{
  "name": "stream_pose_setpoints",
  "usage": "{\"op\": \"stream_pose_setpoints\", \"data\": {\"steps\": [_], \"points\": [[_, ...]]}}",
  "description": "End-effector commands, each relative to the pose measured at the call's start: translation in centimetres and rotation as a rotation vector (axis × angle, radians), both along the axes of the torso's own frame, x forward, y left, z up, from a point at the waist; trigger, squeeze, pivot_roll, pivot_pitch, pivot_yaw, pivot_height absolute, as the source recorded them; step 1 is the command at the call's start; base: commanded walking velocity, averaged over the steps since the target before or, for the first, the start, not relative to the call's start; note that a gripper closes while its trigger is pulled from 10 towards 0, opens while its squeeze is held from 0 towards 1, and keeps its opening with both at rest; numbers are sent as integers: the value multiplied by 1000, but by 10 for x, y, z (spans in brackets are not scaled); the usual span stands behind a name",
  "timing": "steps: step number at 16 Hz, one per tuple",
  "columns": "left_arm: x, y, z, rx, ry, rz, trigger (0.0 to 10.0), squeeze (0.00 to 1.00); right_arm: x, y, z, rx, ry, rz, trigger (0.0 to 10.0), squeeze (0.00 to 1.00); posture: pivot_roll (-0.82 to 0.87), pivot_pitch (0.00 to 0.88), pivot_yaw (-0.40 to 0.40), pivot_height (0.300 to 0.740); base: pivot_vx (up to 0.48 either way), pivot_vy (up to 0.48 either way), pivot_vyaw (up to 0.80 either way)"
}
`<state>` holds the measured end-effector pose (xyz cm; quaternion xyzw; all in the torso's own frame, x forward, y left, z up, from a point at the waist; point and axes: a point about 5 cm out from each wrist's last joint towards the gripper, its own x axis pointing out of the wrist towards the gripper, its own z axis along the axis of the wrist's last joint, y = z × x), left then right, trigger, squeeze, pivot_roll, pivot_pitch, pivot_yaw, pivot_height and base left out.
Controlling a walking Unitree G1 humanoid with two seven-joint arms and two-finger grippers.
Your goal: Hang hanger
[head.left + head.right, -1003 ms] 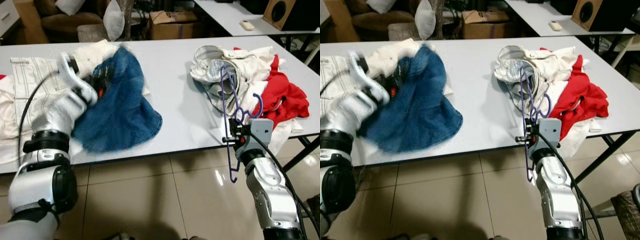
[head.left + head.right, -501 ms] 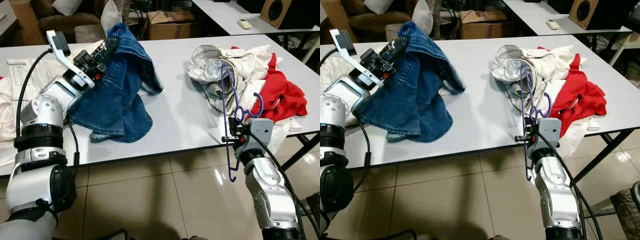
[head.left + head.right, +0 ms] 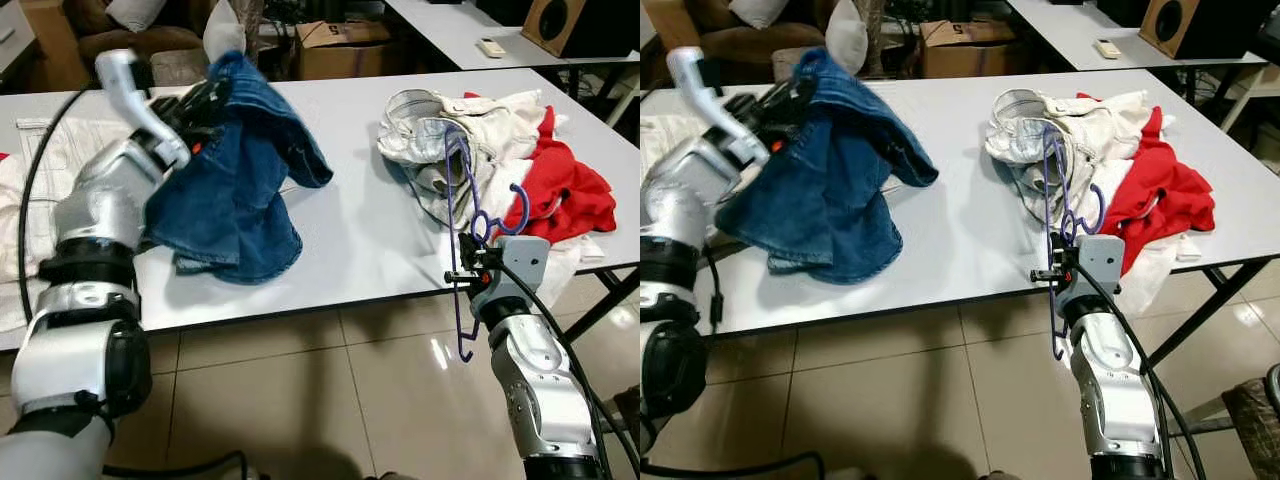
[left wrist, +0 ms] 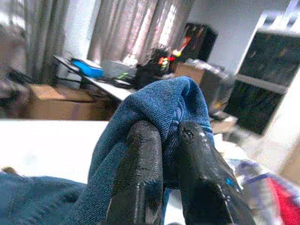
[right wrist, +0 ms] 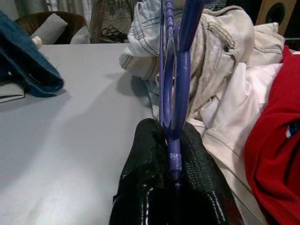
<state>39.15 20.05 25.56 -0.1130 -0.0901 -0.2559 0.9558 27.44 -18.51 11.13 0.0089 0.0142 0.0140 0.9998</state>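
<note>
A purple hanger (image 3: 462, 215) stands upright at the table's near edge, its hook by the clothes pile and its lower end below the table edge. My right gripper (image 3: 464, 268) is shut on its wire; the wrist view has the hanger (image 5: 174, 70) pinched between both fingers (image 5: 145, 173). A blue denim garment (image 3: 235, 170) hangs from my left gripper (image 3: 208, 98), lifted above the table's left part with its lower folds resting on the top. That gripper's fingers (image 4: 140, 178) are shut on a denim fold (image 4: 164, 105).
A heap of cream and red clothes (image 3: 510, 160) lies on the right of the white table (image 3: 350, 240). White garments (image 3: 50, 150) lie at the left. Cardboard box (image 3: 345, 45), cushions and a second table stand behind. Tiled floor (image 3: 320, 400) lies in front.
My left arm has swung slightly, and the denim garment it holds has shifted and drapes a little differently, still lifted. The right gripper and hanger have stayed put.
</note>
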Motion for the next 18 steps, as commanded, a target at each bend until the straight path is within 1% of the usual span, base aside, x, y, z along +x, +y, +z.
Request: {"op": "stream_pose_setpoints", "data": {"steps": [1,2,3,4,5,6,7,8,9,10,11,12,13,14,15,16,17,18], "points": [[5,-19,15,95,-73,33,1412,0,1,0,3,3,-19,-7,10000,0,-75,0,32,740,0,0,0],[9,-41,11,178,-85,49,10000,0,3,2,4,4,-20,-2,10000,0,-75,0,34,740,0,0,0],[6,-72,-8,258,-30,-101,10000,0,4,5,5,7,-23,0,10000,0,-80,0,47,740,0,0,0],[-2,-95,-25,381,-28,-228,10000,1000,3,7,5,11,-27,1,10000,0,-87,0,60,740,0,0,0],[-10,-105,-39,402,15,-329,10000,1000,1,8,4,15,-28,-5,10000,0,-91,0,72,740,0,0,0],[-15,-107,-48,429,44,-372,10000,1000,-3,7,3,20,-25,-16,10000,0,-94,0,80,740,0,0,0],[-20,-102,-60,506,82,-413,10000,1000,-7,6,-1,26,-16,-31,10000,0,-93,0,87,740,0,0,0],[-23,-95,-67,562,107,-435,10000,1000,-9,6,-2,28,-11,-36,10000,0,-89,0,87,740,0,0,0],[-25,-90,-68,581,116,-442,10000,1000,-10,7,-3,29,-9,-35,10000,0,-87,0,86,740,0,0,0],[-34,-83,-68,596,144,-515,10000,1000,-9,7,-3,30,-7,-34,10000,0,-80,0,80,740,0,0,0],[-45,-79,-68,611,167,-601,10000,1000,-8,7,-3,30,-6,-31,10000,0,-79,0,78,740,0,0,0],[-54,-73,-71,662,187,-665,10000,1000,-5,8,-3,29,-7,-27,10000,0,-79,0,78,740,0,0,0],[-55,-67,-72,694,185,-668,10000,1000,-5,8,-2,28,-8,-24,10000,0,-69,0,68,740,0,0,0],[-49,-55,-68,744,128,-575,10000,1000,-3,9,-1,27,-12,-18,10000,0,-65,0,66,740,0,0,0],[-37,-31,-58,827,112,-391,10000,1000,-3,10,-1,27,-12,-13,10000,0,-63,0,70,740,0,0,0],[-35,-23,-55,847,109,-334,10000,1000,-3,10,-1,27,-11,-13,10000,0,-64,0,73,740,0,0,0],[-31,-4,-47,838,126,-190,10000,1000,-5,10,-2,28,-8,-18,10000,0,-67,0,82,740,0,0,0],[-30,2,-46,834,139,-156,10000,1000,-6,10,-3,29,-7,-21,10000,0,-69,0,85,740,0,0,0]]}}
